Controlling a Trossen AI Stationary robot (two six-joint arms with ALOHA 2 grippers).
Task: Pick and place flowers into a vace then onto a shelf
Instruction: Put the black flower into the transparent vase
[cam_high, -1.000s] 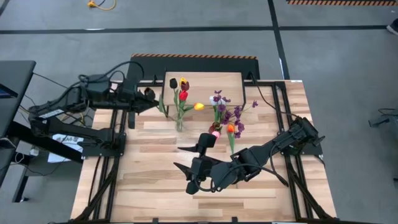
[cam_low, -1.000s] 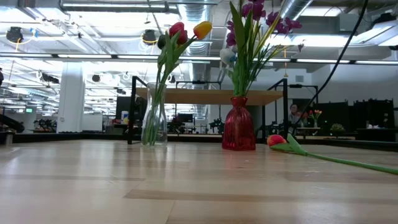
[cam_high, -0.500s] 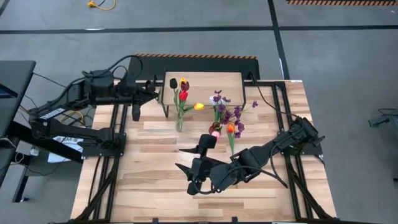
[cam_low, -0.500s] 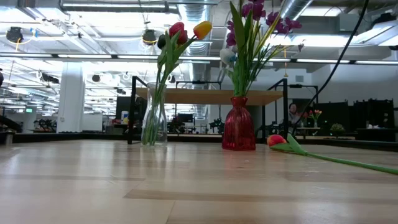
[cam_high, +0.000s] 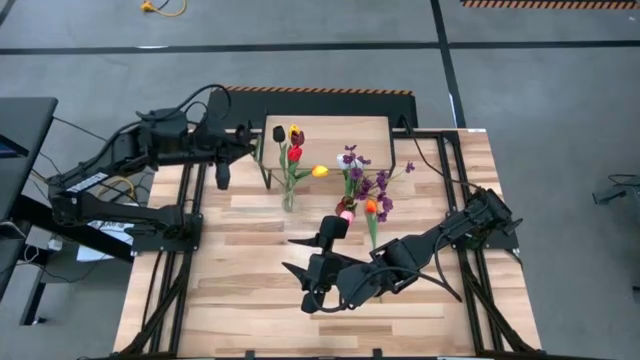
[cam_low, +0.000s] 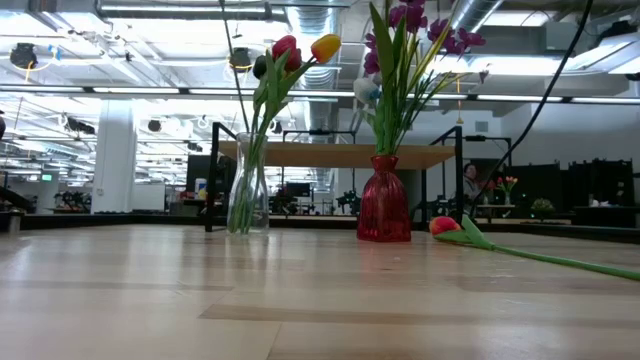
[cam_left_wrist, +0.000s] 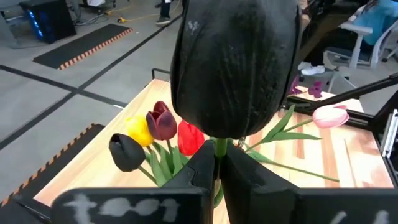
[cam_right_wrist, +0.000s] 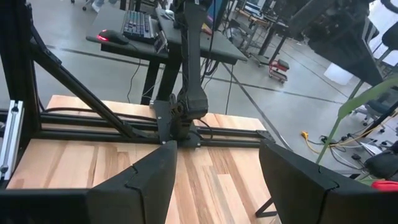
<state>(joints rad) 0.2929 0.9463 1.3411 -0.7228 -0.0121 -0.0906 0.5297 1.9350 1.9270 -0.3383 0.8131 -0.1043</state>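
Note:
My left gripper (cam_high: 248, 148) hovers at the left end of the shelf (cam_high: 325, 135) and is shut on a dark tulip (cam_left_wrist: 233, 62). A clear vase (cam_high: 288, 200) stands on the table in front of the shelf, holding red, yellow and dark tulips (cam_left_wrist: 161, 127). To its right, a red vase (cam_low: 384, 205) holds purple sprigs (cam_high: 372, 180). An orange-pink tulip (cam_low: 445, 226) lies flat on the table beside the red vase. My right gripper (cam_high: 292, 255) waits open over the near middle of the table. My left gripper pinches the dark tulip's green stem (cam_left_wrist: 221, 148) between its two fingers, just under the head. The fingers (cam_left_wrist: 199, 171) come in about level from the table's left. The head stands clear beyond the fingertips, and the flower is lifted off the table.
The shelf's black legs (cam_low: 212, 180) stand just behind the two vases. Black frame rails (cam_high: 165, 260) run along the table's left and right sides. Bare wood (cam_high: 240, 300) lies in the near left part of the tabletop.
My left gripper has moved toward the table's far edge and a little to the right, closer to the shelf's left end, carrying the dark tulip with it. The right arm, the vases and the lying tulip have not moved.

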